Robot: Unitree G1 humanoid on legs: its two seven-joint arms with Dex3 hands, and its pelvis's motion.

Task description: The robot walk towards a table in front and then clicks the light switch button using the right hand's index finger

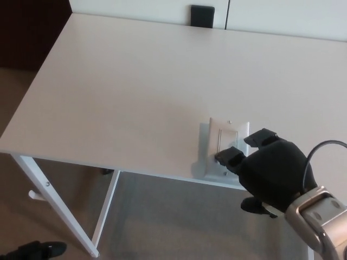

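While the light switch [228, 146], a white wall plate with a rocker in its middle, lies flat near the front edge of the white table [135, 86], at about four o'clock from the tabletop's centre, the robot's right hand [268, 169] hovers over the plate's lower right corner. Two thick black fingers [230, 156] are stretched forward and slightly apart, holding nothing; the nearer fingertip sits at the rocker's lower end, though I cannot tell whether it touches. The walk looks finished, and the pressing step seems to be in hand. A clean click would call for that fingertip to come straight down on the rocker. At twelve o'clock, beyond the far edge, a small black panel [202, 14] sits on the wall. The left hand shows at the bottom left corner.
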